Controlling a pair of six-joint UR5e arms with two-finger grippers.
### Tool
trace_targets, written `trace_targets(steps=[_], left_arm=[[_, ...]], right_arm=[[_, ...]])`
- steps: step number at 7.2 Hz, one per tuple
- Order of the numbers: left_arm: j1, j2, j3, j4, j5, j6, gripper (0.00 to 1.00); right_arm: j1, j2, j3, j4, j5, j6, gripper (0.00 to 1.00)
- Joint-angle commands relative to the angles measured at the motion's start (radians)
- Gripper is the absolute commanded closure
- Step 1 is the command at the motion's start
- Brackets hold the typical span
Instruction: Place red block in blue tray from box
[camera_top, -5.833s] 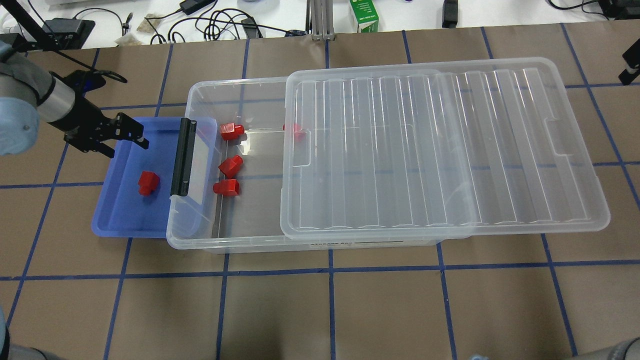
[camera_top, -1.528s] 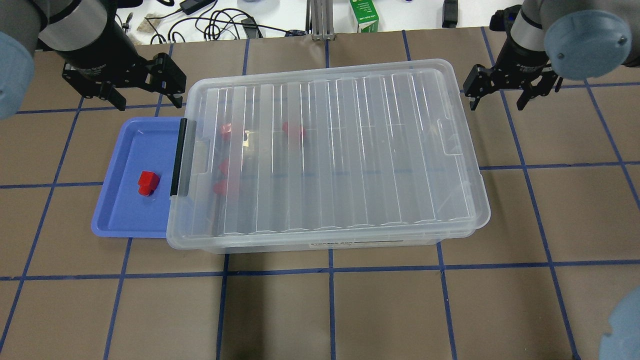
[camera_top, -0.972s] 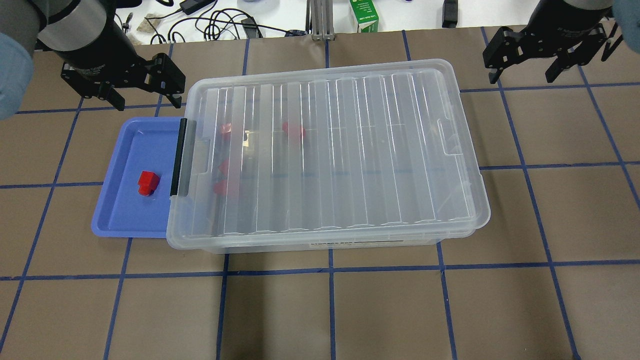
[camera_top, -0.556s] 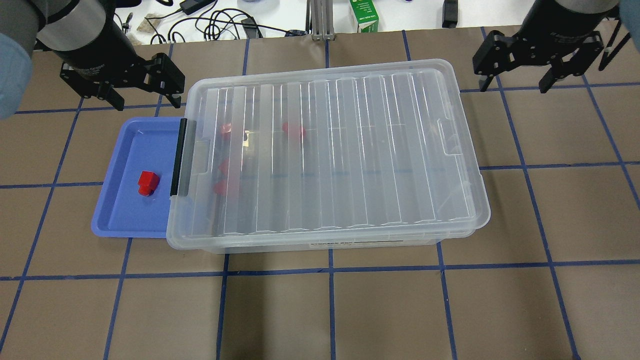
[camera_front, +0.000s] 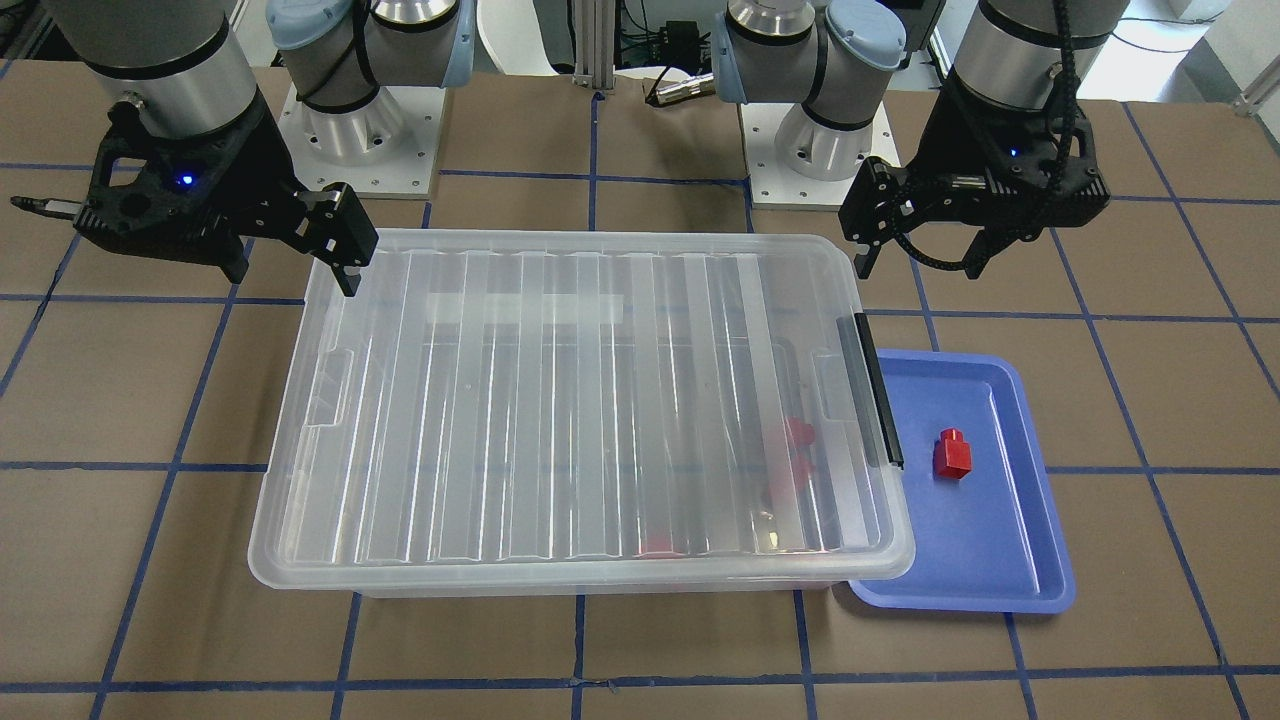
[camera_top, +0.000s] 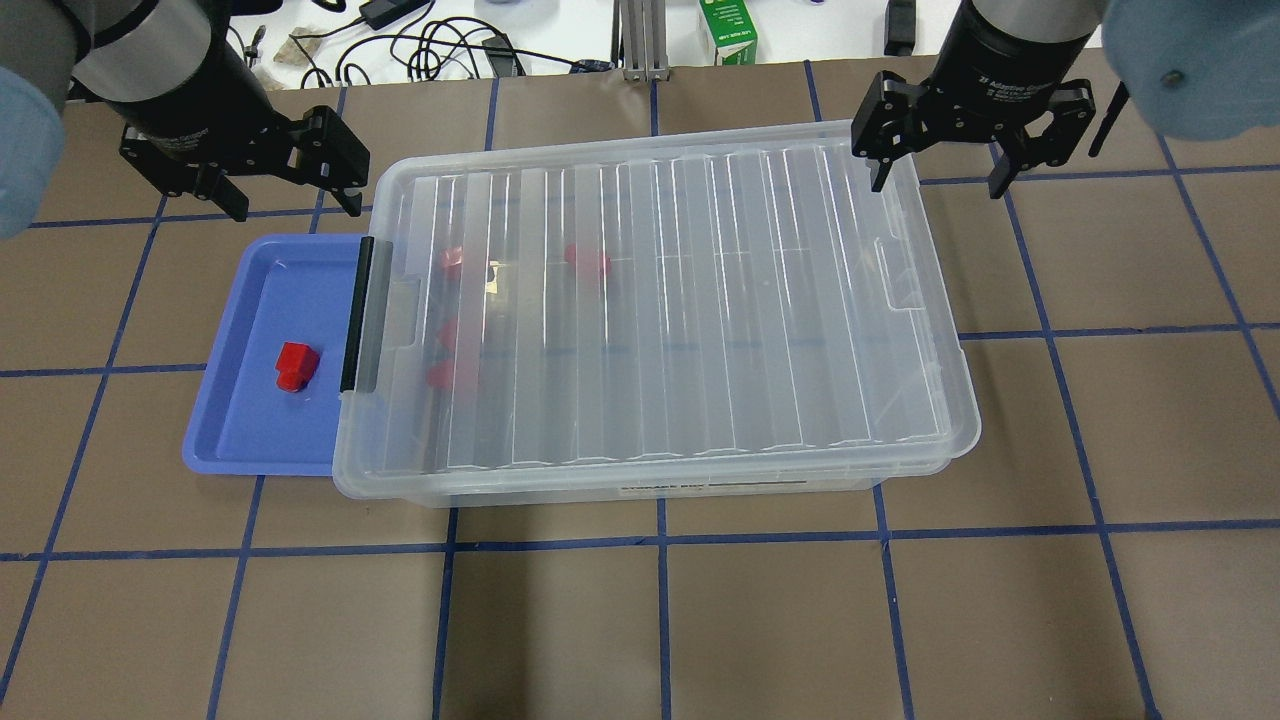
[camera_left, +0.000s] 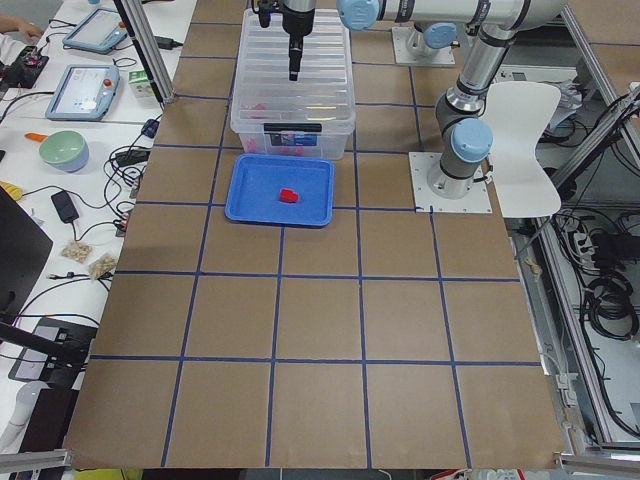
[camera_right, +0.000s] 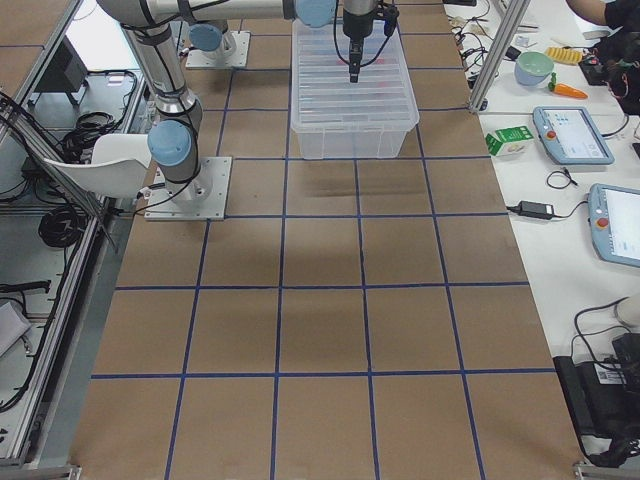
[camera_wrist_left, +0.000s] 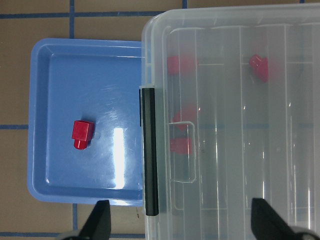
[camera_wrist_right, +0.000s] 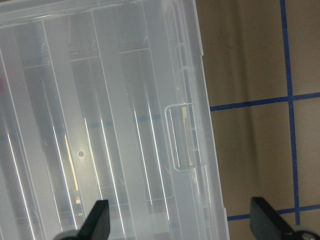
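A red block lies in the blue tray, also seen in the front view and the left wrist view. The clear box stands beside the tray with its ribbed lid on and the black latch bar at the tray end. Several red blocks show blurred through the lid. My left gripper is open and empty, above the table beyond the tray's far edge. My right gripper is open and empty, above the box's far right corner.
Cables, a green carton and other gear lie on the white bench beyond the table's far edge. The brown table has a blue tape grid. The two arm bases stand behind the box.
The lid, earlier slid off to the right, now covers the box. Over the last second my right gripper moved left to the box's far right corner. My left gripper stayed put.
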Motion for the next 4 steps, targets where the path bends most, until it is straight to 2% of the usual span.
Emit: trace_targets(steps=[1, 4], left_arm=[[-0.002, 0.000, -0.001, 0.000, 0.000, 0.000, 0.00], [-0.002, -0.006, -0.002, 0.002, 0.003, 0.000, 0.00]], right_arm=[[0.001, 0.001, -0.001, -0.003, -0.001, -0.006, 0.00], [0.001, 0.003, -0.003, -0.004, -0.001, -0.009, 0.00]])
